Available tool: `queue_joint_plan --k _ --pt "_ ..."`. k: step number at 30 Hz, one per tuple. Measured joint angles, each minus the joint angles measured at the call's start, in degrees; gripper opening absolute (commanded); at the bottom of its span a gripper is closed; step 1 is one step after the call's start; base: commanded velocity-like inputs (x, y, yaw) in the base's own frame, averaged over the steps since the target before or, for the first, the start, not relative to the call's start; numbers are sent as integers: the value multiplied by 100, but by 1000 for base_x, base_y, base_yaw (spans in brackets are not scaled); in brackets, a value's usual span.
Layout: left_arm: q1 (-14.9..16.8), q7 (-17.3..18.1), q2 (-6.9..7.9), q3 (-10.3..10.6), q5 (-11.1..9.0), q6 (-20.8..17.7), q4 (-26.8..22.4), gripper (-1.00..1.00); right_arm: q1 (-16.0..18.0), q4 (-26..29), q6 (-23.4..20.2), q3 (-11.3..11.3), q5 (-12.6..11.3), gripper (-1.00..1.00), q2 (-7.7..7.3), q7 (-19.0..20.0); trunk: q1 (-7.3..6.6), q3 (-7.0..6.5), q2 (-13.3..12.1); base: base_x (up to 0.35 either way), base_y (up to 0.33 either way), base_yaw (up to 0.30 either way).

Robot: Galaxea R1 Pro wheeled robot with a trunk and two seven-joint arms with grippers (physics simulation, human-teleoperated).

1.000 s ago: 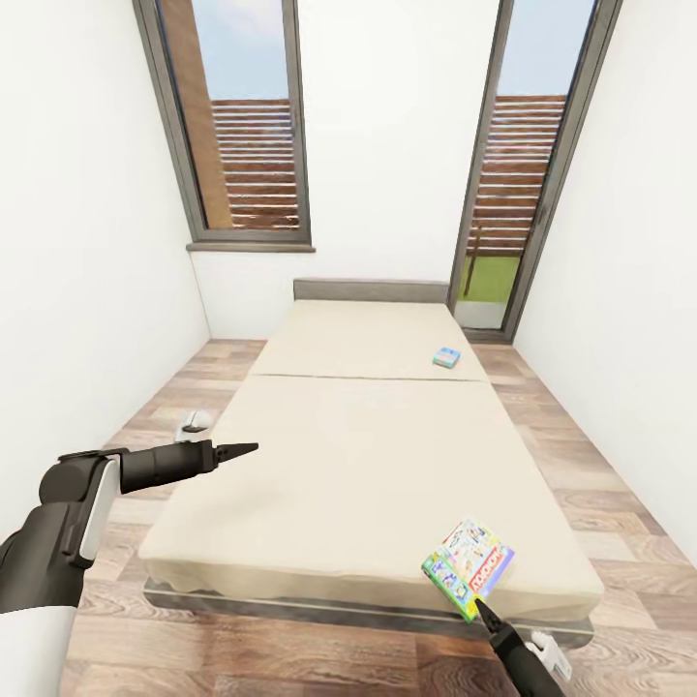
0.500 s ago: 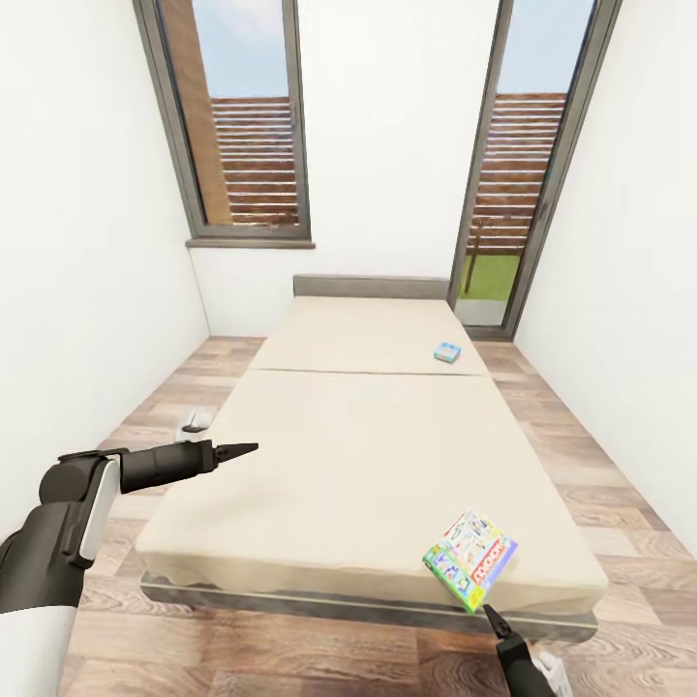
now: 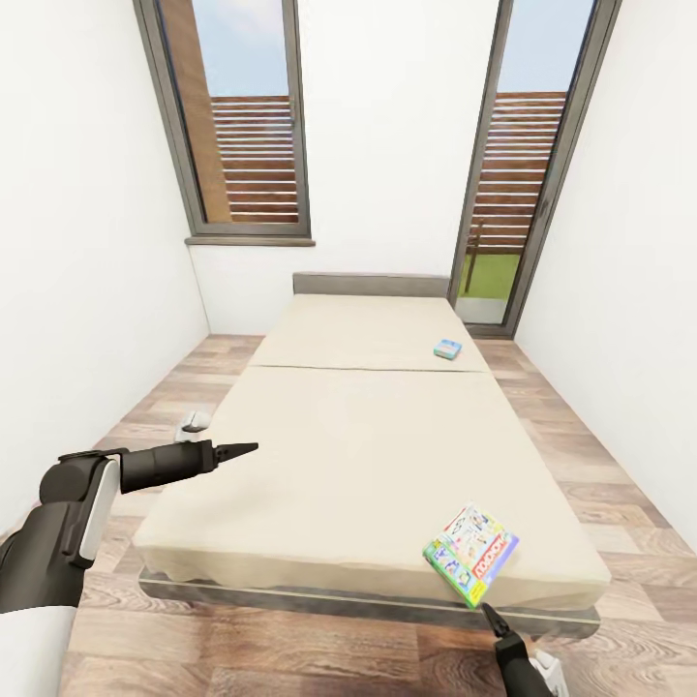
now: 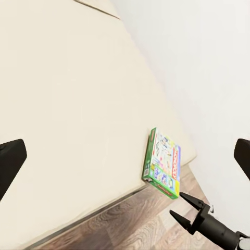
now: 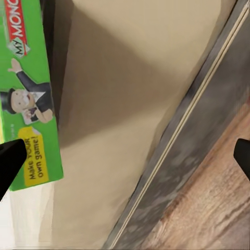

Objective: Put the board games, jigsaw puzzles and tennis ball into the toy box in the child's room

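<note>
Just bed (image 3: 368,455), green-edged game (image 3: 471,554), blue game (image 3: 446,349)

**Readable print on the green game box**

The green-edged board game (image 5: 28,99), at the left of the right wrist view, carries "MY MONO…" in white on red, cut off by the upper frame edge. A yellow patch lower down reads "Make YOUR own game!".

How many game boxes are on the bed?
2. A green-edged game box lies at the bed's near corner, by the right hand; a small blue game box lies near the headboard.
</note>
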State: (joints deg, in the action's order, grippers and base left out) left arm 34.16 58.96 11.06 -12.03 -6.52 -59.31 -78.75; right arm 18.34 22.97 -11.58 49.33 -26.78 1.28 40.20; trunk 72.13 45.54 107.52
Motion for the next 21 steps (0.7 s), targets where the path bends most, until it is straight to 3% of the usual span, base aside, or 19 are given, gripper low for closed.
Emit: queue_joint_plan --k 14,16,18,21 --pt "0 8 5 -7 -3 0 -2 100 0 0 -61 -85 15 100 34 282 0 0 0 0 0 0" --pt "0 8 7 -7 -4 0 -2 100 0 -5 -159 -79 11 100 21 522 0 0 0 0 0 0" --pt "0 8 6 -7 -4 0 -1 100 0 -7 -303 -76 17 100 4 1024 0 0 0 0 0 0" --pt "0 8 3 -7 -5 -3 0 100 0 -7 -364 -73 23 100 -10 1304 0 0 0 0 0 0"
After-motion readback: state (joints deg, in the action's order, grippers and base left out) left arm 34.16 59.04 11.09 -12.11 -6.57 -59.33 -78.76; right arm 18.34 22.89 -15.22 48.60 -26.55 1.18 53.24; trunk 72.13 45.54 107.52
